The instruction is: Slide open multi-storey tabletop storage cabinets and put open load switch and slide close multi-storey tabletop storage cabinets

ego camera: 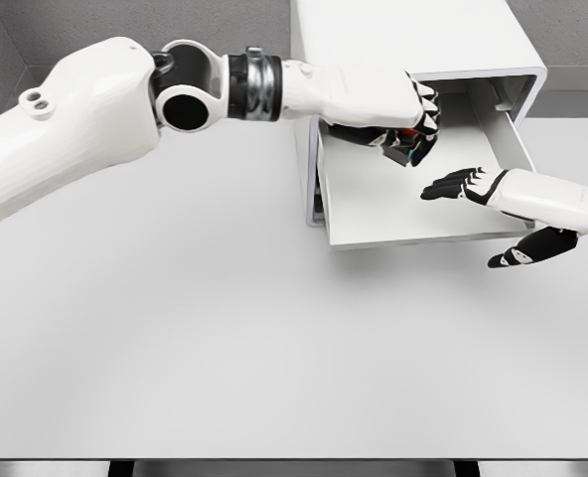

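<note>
Head view: left hand (403,124) holds the switch (405,151) over the open drawer (393,214); right hand (503,204), fingers spread, hovers just beside it.

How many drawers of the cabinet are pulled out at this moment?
1. The drawer sticks out from the cabinet, under the left hand, which holds the switch. The right hand is open beside it. Other drawers, if any, look closed.

White table, grey surroundings

We see a plain white table (224,348) filling most of the frame, a grey wall (125,20) across the top, dark floor along the bottom edge.
</note>
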`<state>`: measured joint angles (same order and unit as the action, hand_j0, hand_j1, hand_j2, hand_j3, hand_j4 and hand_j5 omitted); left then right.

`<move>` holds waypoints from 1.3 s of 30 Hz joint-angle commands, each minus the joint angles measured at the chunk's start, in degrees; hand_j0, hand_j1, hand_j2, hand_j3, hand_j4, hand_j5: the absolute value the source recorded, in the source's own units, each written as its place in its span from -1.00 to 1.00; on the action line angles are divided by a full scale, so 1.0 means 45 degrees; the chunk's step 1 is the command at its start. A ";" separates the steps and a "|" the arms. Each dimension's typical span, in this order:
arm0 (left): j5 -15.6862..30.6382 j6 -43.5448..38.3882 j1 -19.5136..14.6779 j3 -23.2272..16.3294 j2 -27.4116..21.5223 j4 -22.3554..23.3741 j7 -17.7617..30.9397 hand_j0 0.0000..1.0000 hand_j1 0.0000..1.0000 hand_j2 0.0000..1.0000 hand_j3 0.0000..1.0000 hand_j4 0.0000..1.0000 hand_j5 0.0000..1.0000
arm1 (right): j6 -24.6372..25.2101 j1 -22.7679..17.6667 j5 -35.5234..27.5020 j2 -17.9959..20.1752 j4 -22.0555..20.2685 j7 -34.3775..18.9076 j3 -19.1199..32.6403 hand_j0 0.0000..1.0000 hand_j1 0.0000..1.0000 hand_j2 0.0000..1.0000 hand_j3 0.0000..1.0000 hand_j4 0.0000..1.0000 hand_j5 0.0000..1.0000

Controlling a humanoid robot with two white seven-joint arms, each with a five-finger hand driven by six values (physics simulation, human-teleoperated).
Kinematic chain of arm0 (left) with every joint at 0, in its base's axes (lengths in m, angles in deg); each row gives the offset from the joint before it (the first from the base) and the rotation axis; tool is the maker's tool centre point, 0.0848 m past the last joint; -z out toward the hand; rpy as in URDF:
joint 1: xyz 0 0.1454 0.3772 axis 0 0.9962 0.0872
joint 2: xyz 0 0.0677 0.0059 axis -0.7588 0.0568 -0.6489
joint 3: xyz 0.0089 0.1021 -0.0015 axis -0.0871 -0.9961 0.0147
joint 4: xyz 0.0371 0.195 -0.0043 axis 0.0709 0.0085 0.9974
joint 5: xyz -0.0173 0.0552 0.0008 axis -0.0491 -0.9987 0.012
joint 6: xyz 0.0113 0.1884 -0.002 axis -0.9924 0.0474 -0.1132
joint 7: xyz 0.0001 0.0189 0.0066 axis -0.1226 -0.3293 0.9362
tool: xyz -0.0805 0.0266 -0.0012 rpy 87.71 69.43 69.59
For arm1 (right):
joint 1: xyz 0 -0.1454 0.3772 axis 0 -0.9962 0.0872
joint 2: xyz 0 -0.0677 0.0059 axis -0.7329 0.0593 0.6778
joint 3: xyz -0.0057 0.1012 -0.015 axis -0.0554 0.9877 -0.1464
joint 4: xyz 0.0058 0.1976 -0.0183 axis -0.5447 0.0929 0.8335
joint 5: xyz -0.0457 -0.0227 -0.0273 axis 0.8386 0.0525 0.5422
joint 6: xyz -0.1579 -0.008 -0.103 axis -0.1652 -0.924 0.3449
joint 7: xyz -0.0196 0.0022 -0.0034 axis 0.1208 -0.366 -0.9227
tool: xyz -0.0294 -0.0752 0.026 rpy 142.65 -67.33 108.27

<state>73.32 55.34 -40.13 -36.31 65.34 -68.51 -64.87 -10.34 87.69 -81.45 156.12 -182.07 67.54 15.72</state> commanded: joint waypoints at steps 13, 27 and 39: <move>0.0076 -0.0020 -0.0039 0.0062 0.0334 0.0305 -0.0003 -0.19 -0.19 -0.19 -0.19 -0.19 -0.19 | 0.0015 0.0000 -0.0086 0.0050 -0.0022 0.0006 -0.0018 1.00 1.00 1.00 1.00 1.00 1.00; -0.0022 -0.0020 -0.0137 0.0140 0.0431 0.0286 -0.0023 0.62 0.62 0.62 0.62 0.62 0.62 | 0.0015 0.0020 -0.0086 0.0031 -0.0022 0.0006 -0.0018 1.00 1.00 1.00 1.00 1.00 1.00; 0.0017 -0.0020 -0.0039 0.0374 0.0529 0.0091 -0.0042 0.92 0.92 0.92 0.92 0.92 0.92 | 0.0015 0.0020 -0.0086 0.0031 -0.0022 0.0025 0.0001 1.00 1.00 1.00 1.00 1.00 1.00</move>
<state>73.08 55.31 -40.22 -34.91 67.68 -67.59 -65.02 -10.34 87.78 -81.44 156.20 -182.16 67.61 15.65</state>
